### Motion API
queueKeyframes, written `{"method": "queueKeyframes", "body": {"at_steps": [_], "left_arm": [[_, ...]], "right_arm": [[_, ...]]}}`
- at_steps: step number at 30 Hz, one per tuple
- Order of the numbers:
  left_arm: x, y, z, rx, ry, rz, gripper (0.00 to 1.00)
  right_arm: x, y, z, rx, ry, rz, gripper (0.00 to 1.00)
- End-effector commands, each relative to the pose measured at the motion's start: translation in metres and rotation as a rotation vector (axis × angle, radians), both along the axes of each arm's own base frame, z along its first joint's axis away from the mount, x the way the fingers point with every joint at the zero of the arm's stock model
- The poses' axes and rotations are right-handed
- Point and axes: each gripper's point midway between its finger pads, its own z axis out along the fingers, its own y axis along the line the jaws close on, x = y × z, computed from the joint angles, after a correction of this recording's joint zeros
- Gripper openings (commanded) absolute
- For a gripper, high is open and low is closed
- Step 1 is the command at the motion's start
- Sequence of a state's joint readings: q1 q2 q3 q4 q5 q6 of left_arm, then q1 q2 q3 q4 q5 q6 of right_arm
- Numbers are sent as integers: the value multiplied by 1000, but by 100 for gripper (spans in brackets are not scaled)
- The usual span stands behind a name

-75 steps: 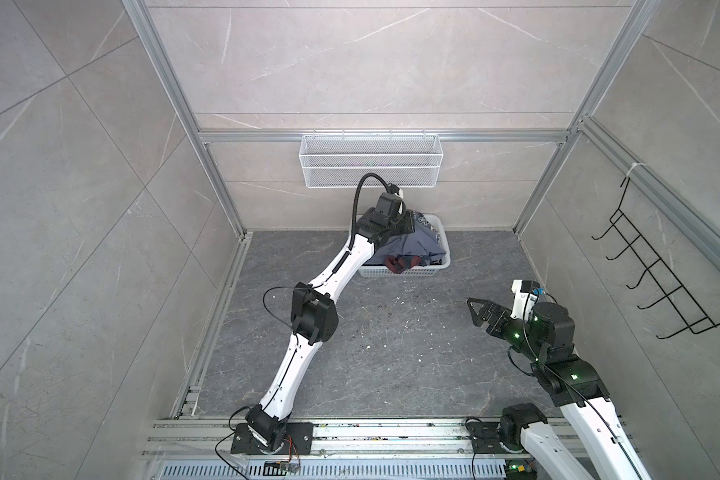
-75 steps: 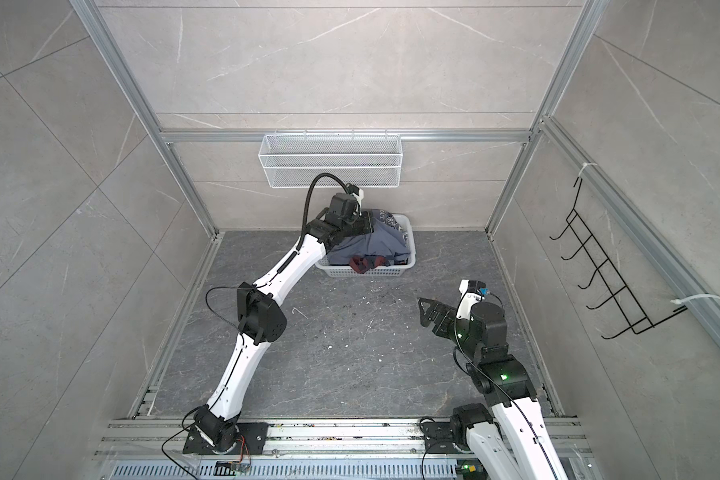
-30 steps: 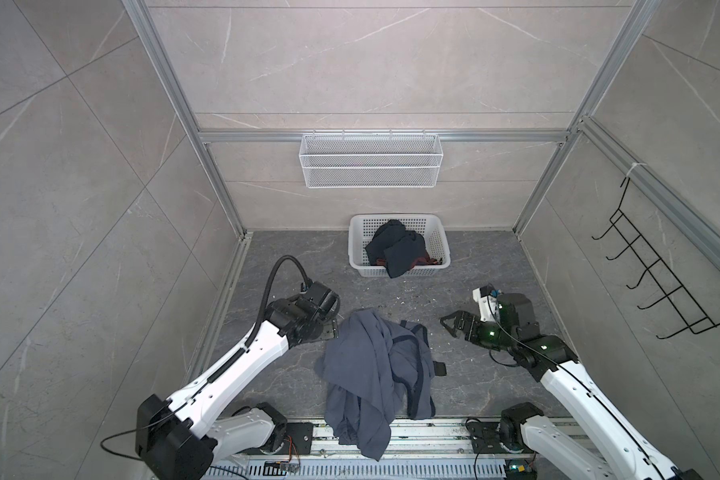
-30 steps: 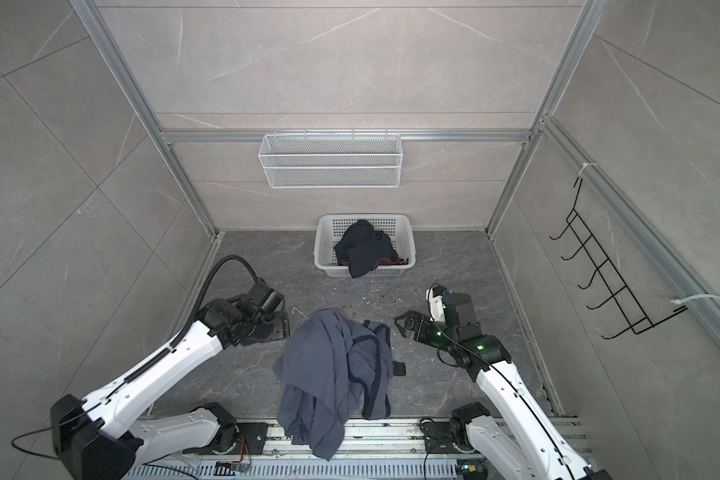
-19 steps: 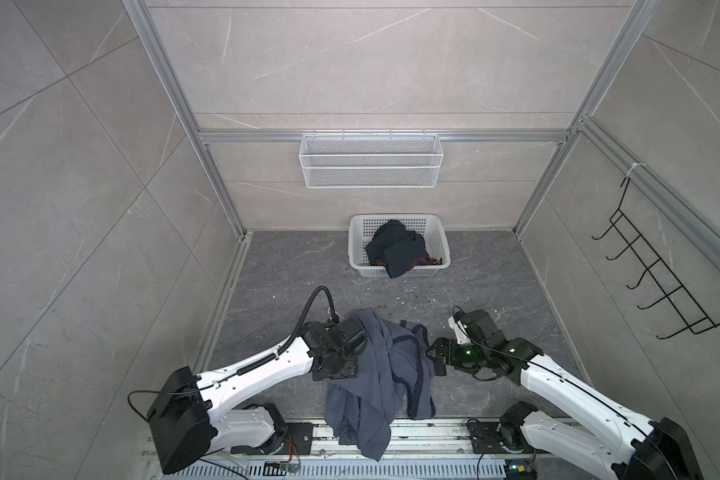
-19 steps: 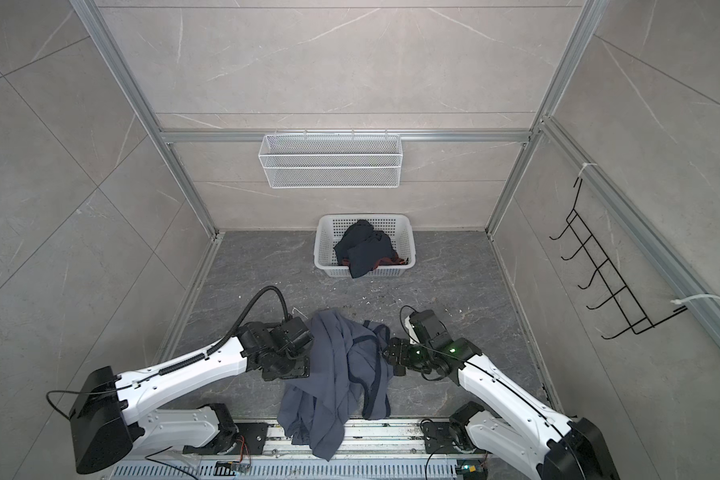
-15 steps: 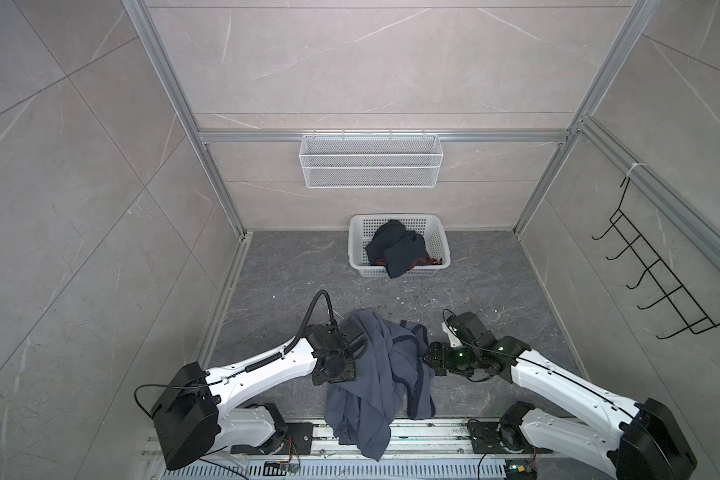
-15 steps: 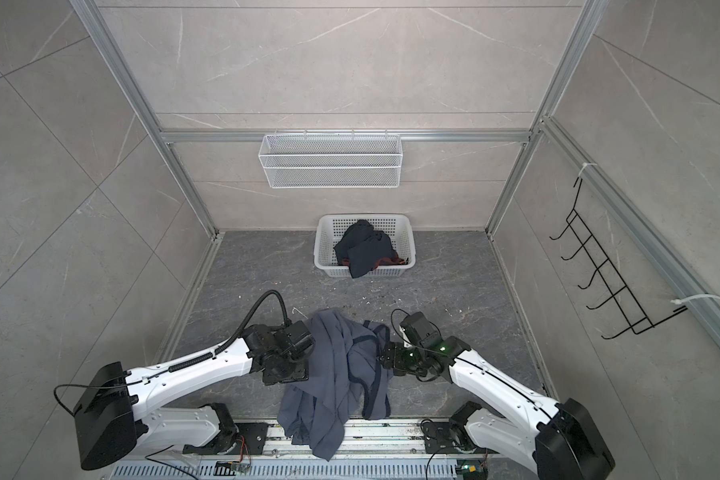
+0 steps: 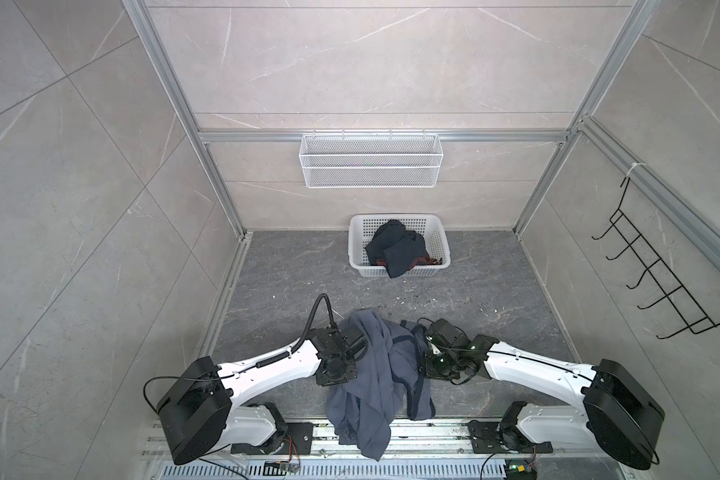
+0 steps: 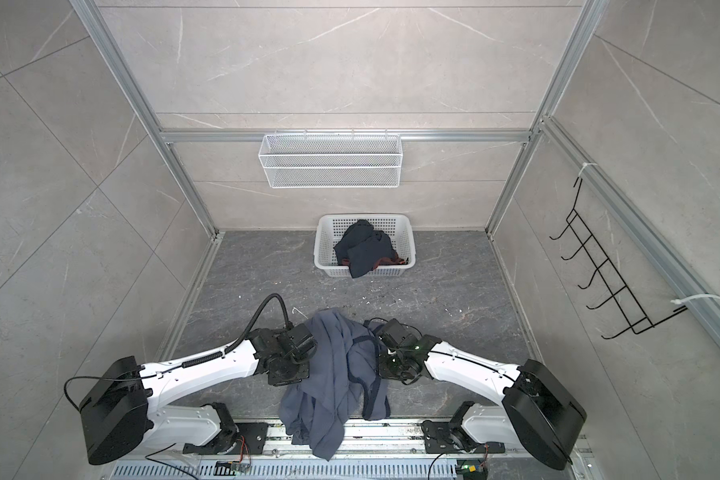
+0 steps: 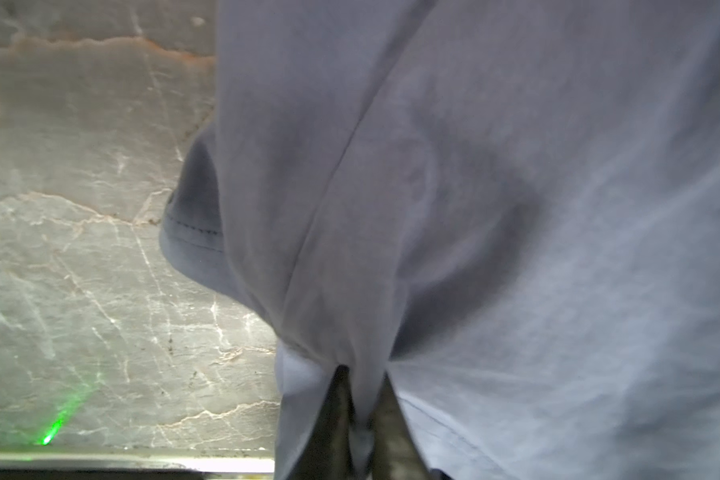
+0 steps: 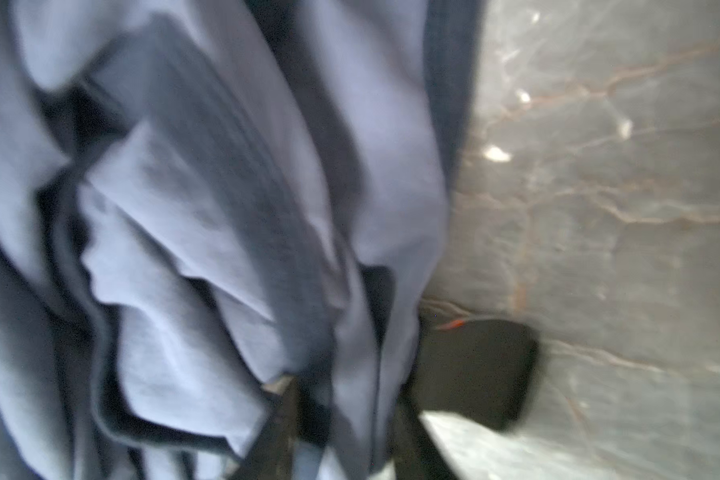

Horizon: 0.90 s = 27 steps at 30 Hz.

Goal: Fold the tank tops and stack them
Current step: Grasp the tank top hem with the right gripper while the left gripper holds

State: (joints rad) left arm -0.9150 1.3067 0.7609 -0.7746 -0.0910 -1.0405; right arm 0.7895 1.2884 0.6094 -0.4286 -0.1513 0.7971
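Tank top (image 9: pixel 375 374) bunched: L gripper (image 11: pixel 363 374) pinches left side, R gripper (image 12: pixel 346 395) narrow round cloth, grip unclear; I check hold, then spread evenly.

Left tool (image 11: pixel 363 376) pinched shut, right tool (image 12: pixel 346 399) facing it.

Probably a lab test cell: tiled walls (image 9: pixel 371 62), aluminium frame (image 9: pixel 246 136).
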Motion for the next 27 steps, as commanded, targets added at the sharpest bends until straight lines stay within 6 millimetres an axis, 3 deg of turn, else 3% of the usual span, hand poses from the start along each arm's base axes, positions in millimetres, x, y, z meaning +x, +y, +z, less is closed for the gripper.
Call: {"method": "queueKeyframes", "body": {"at_steps": [1,5,9,13,16,19,24,25,27], "left_arm": [[24,10,25,37,-91,-9,1],[48,33,59,66,-180,5,0],[76,70,112,118,-331,59,0],[100,116,182,182,-564,165,0],[114,136,203,189,-655,232,0],[138,139,182,155,-612,262,0],[184,135,103,86,-344,295,0],[191,131,95,78,-308,277,0],[196,124,85,60,-256,260,0]], "right_arm": [[10,-4,12,-61,-61,-12,16],[21,-34,38,-203,-163,-38,1],[37,-80,87,-408,-321,-96,0],[42,-120,144,-523,-467,-176,0],[41,-126,156,-524,-491,-193,0],[47,-129,146,-563,-453,-223,3],[86,-114,101,-397,-263,-252,4],[95,-107,91,-350,-232,-240,7],[108,-100,81,-345,-216,-211,25]]}}
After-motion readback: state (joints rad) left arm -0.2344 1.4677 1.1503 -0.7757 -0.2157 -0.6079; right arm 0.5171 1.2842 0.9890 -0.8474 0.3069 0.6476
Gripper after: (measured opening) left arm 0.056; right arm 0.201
